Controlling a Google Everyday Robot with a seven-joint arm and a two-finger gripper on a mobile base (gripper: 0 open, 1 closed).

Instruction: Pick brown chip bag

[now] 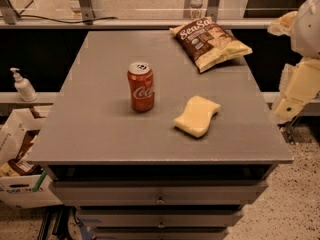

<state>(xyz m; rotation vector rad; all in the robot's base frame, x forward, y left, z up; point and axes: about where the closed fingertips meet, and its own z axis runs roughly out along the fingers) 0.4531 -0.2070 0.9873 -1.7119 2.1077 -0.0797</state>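
The brown chip bag (210,42) lies flat at the far right of the grey table (100,129). It is dark brown and pale yellow with white "Sea Salt" script, and nothing covers it. My arm shows at the right edge of the view, off the table's side. The gripper (287,101) hangs there beside the table's right edge, pointing down. It is well to the right of the bag and nearer than it, and it touches nothing.
A red soda can (141,86) stands upright mid-table. A plain yellow sponge (197,115) lies right of it, nearer the front. A soap bottle (22,85) and a cardboard box (20,184) sit left of the table. Drawers (160,200) are below.
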